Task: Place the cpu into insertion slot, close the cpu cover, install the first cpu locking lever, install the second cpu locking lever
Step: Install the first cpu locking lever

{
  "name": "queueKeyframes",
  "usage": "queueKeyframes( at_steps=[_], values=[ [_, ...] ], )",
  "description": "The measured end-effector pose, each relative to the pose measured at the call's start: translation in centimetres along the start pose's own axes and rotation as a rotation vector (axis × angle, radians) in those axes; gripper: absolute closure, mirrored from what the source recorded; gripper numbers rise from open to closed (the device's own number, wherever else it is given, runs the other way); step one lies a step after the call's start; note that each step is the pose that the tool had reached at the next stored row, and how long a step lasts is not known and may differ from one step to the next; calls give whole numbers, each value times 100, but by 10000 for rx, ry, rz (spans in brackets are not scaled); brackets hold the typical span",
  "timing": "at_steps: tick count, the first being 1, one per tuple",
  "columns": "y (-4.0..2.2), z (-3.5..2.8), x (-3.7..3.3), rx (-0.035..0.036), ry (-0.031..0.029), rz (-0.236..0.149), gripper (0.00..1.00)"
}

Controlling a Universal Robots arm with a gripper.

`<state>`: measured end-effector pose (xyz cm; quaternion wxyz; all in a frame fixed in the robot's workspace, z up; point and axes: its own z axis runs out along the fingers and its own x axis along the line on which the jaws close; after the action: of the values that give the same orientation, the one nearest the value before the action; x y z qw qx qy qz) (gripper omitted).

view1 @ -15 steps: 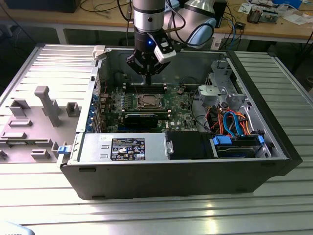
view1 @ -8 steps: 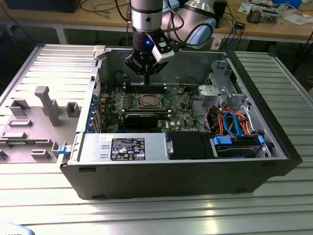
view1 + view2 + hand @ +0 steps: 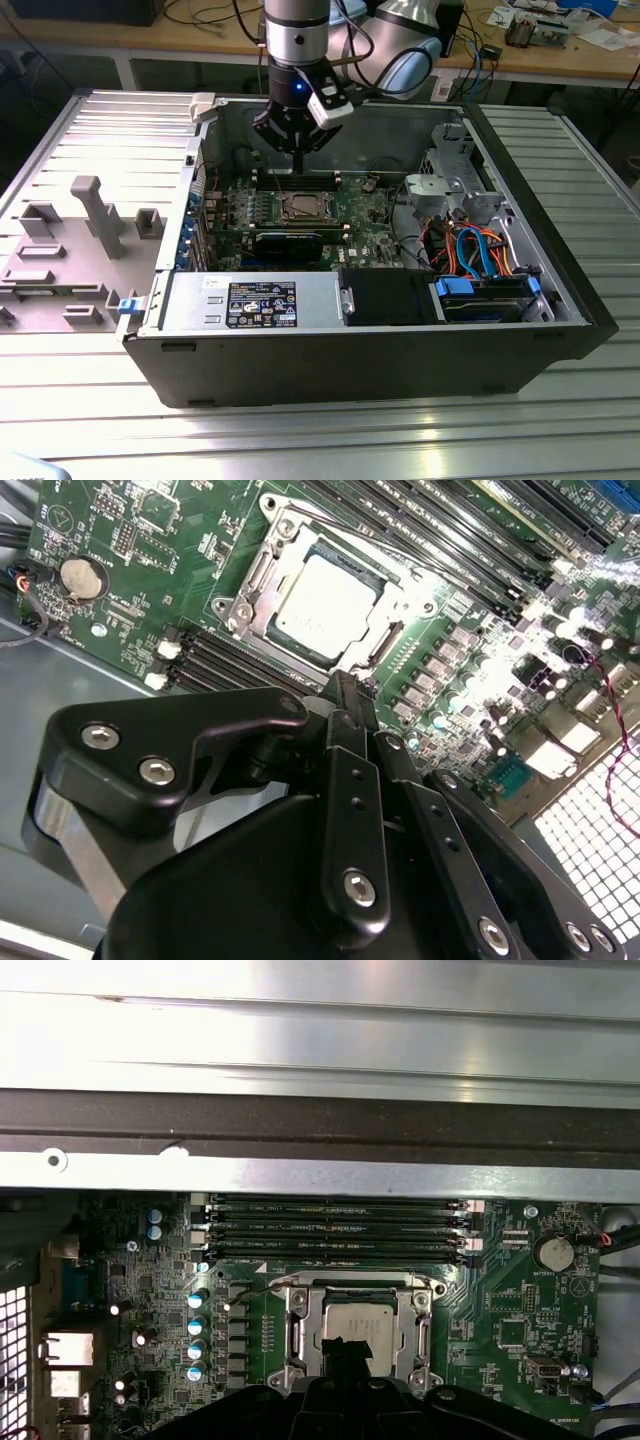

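Your gripper [image 3: 297, 150] hangs above the green motherboard [image 3: 365, 215] with its fingers pressed together on nothing, and the cpu [image 3: 325, 598] already lies flat in the insertion slot [image 3: 300, 1332] with the cpu cover [image 3: 385, 585] down around it. From here the levers look like the tricky part — I cannot tell if the thin wire ones beside the slot are hooked yet. If you come down a bit off, the tip could slip off a lever and bump the memory sticks [image 3: 335, 1228] just beside the slot — or press on the chip.
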<state>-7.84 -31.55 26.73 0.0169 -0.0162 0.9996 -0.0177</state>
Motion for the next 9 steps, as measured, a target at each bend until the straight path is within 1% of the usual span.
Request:
queueKeyframes(
  at_steps=[9],
  values=[
    [1, -1, 26, 0, 0, 0, 89]
  ],
)
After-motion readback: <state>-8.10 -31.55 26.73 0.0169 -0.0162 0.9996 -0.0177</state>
